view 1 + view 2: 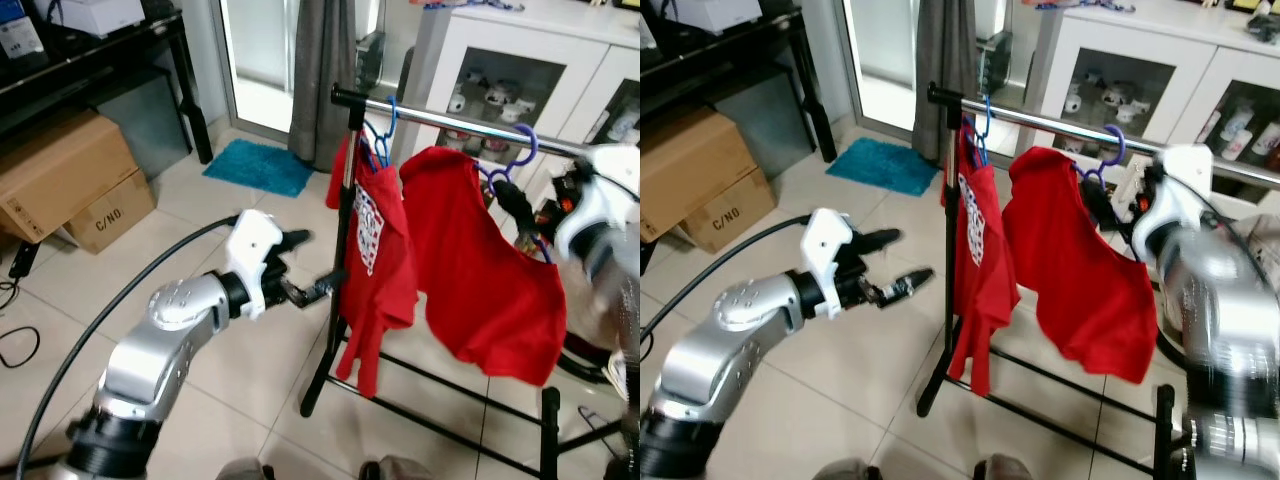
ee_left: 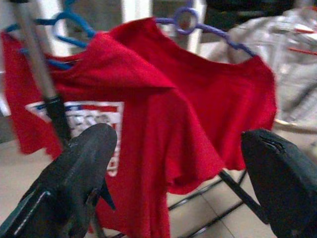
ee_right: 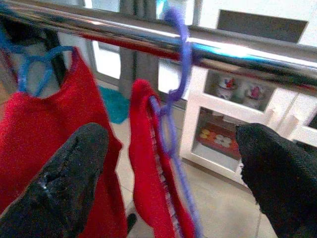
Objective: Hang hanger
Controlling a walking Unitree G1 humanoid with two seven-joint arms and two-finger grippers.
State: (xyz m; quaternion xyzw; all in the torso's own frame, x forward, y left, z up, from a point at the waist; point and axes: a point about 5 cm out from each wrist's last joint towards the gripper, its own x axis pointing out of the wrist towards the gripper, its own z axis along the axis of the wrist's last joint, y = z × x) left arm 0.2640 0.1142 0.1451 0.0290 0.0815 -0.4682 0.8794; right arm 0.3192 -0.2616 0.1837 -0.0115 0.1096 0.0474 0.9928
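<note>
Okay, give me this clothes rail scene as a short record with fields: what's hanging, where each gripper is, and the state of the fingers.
rail: chrome bar on a black stand
blue hanger: hooked on the rail by the post, carrying a red printed shirt
purple hanger: hook over the rail, carrying a plain red shirt
left gripper: open, held out toward the printed shirt, apart from it
right gripper: open, fingers either side of the purple hanger, not clamped on it
floor: pale tiles, teal mat
</note>
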